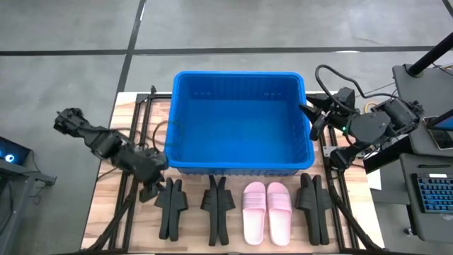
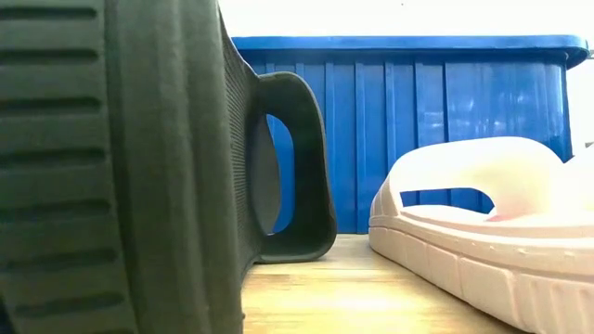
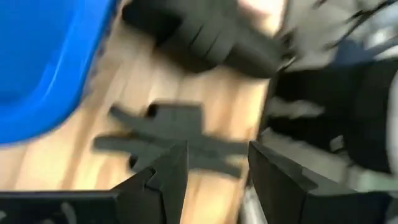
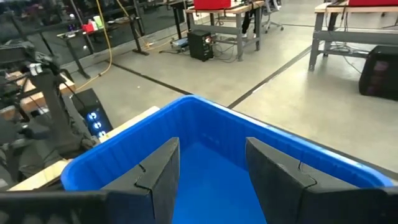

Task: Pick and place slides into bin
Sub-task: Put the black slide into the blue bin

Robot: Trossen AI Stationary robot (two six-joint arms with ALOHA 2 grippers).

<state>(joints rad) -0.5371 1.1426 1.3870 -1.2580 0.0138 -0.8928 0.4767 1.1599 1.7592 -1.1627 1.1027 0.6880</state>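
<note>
Inside bin [image 1: 241, 120]: nothing; slides [image 1: 244, 205] on table.

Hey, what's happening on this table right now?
A two-armed robot is set to put slides into the blue bin, which looks empty. Three black pairs and the pink pair lie in a row in front of it. The left gripper, open, hovers by the leftmost black pair. The right gripper, open and empty, waits at the bin's right rim.

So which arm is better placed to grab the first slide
Left. The left gripper hovers open by the leftmost black slides, while the right gripper sits open over the blue bin rim, far from any slide.
</note>
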